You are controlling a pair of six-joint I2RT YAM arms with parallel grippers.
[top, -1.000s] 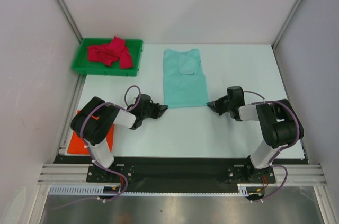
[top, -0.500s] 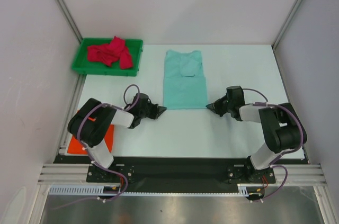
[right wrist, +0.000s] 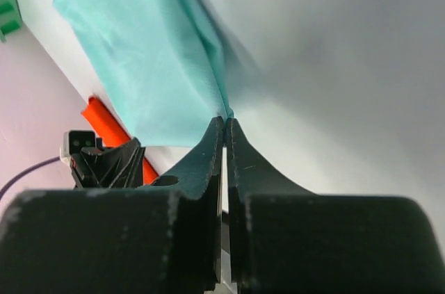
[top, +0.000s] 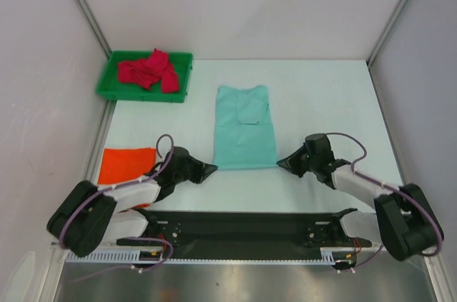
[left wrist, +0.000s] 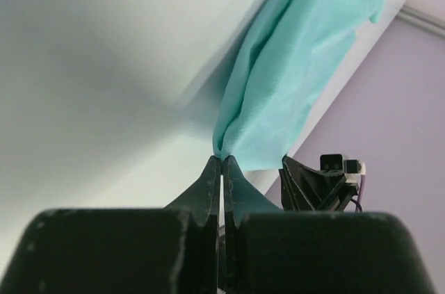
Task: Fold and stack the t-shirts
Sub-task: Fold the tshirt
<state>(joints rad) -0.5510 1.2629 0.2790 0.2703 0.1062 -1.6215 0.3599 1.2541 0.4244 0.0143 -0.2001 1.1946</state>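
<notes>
The mint green t-shirt (top: 245, 127) lies as a long folded strip in the middle of the table. My left gripper (top: 212, 168) is shut on its near left corner (left wrist: 224, 147). My right gripper (top: 280, 162) is shut on its near right corner (right wrist: 221, 103). The orange t-shirt (top: 126, 165) lies folded flat at the near left; a strip of it shows in the right wrist view (right wrist: 115, 134). The crimson red t-shirt (top: 148, 71) is crumpled in the tray at the far left.
The green plastic tray (top: 111, 82) stands at the far left corner. Grey walls and metal posts close in the table on three sides. The black base rail (top: 243, 223) runs along the near edge.
Both grippers have moved toward the near edge, dragging the mint green shirt's near edge with them. The shirt now lies longer and closer to the arms. Both arms have risen slightly.
</notes>
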